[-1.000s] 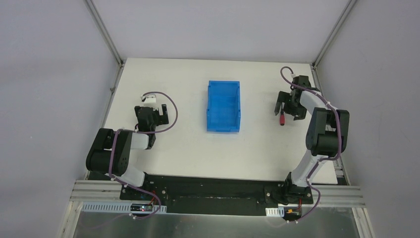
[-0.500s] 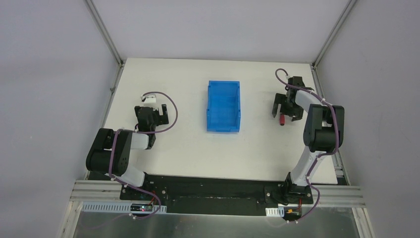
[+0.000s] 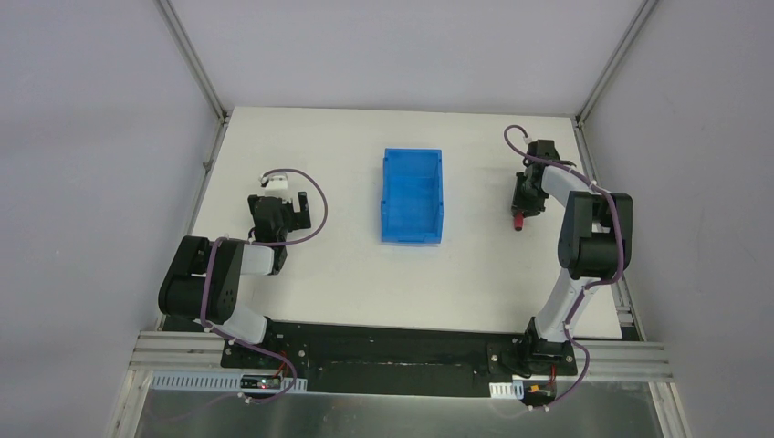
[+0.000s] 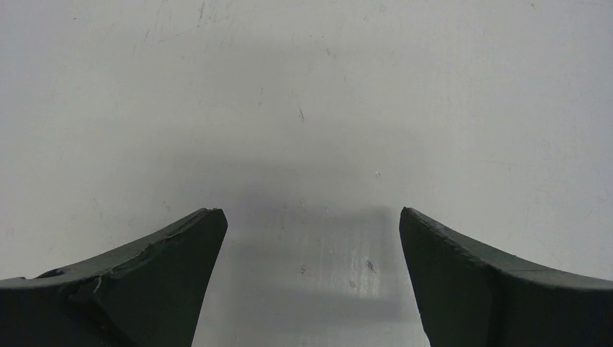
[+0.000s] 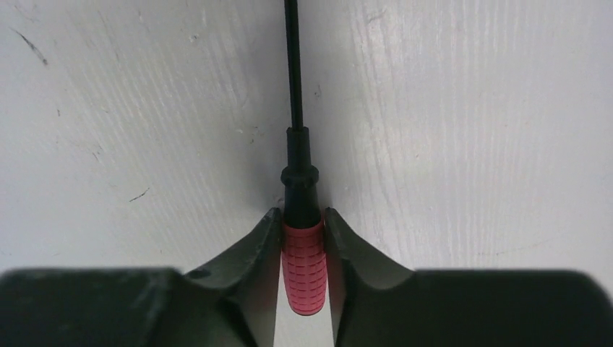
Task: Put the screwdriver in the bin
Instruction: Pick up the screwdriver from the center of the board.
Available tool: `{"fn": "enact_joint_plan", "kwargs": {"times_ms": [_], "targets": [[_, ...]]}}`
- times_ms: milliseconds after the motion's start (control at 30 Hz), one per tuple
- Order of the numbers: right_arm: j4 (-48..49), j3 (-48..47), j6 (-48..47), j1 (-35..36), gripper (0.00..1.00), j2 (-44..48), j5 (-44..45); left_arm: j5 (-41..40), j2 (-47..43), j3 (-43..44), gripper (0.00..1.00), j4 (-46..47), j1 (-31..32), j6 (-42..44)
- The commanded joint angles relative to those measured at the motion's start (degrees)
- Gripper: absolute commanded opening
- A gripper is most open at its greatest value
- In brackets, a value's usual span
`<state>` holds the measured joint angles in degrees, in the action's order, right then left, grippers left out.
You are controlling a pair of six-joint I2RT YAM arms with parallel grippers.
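The screwdriver (image 5: 303, 264) has a ribbed red handle and a thin black shaft running away from the wrist camera; it lies on the white table at the right. My right gripper (image 5: 301, 215) is shut on its handle, both fingers pressed against the red grip. From above, the right gripper (image 3: 523, 203) sits low over the screwdriver (image 3: 517, 220), only the red end showing. The blue bin (image 3: 412, 195) stands mid-table, well left of it, with nothing inside. My left gripper (image 4: 309, 214) hangs open over bare table at the left (image 3: 277, 216).
Metal frame posts rise at the back corners and the table's right edge (image 3: 586, 155) runs close beside the right gripper. White tabletop (image 3: 338, 265) lies between the arms and around the bin.
The right gripper's jaws, wide open a second ago, have closed onto the screwdriver's red handle. The left arm and the bin have not moved.
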<state>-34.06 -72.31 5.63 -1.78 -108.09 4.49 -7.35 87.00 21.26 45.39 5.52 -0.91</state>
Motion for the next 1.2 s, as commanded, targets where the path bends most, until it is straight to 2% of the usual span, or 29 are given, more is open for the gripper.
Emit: {"fn": "enact_joint_plan", "kwargs": {"times_ms": [0, 100, 233, 733, 1167], "targets": [[0.1, 1.0, -0.2, -0.1, 0.23, -1.4, 0.9, 0.6, -0.7, 0.2, 0.99, 1.6, -0.7, -0.3], [0.2, 1.0, -0.3, -0.1, 0.15, -1.0, 0.9, 0.6, -0.8, 0.2, 0.99, 1.6, -0.7, -0.3], [0.5, 0.6, -0.4, -0.1, 0.11, 0.1, 0.9, 0.6, -0.8, 0.2, 0.99, 1.6, -0.7, -0.3], [-4.3, -3.3, -0.6, 0.6, 0.11, 11.0, -1.0, 0.5, -0.7, 0.2, 0.99, 1.6, -0.7, -0.3], [-7.9, -7.2, 5.8, 4.9, 0.11, 19.4, -4.1, 0.6, -0.7, 0.2, 0.99, 1.6, -0.7, -0.3]]}}
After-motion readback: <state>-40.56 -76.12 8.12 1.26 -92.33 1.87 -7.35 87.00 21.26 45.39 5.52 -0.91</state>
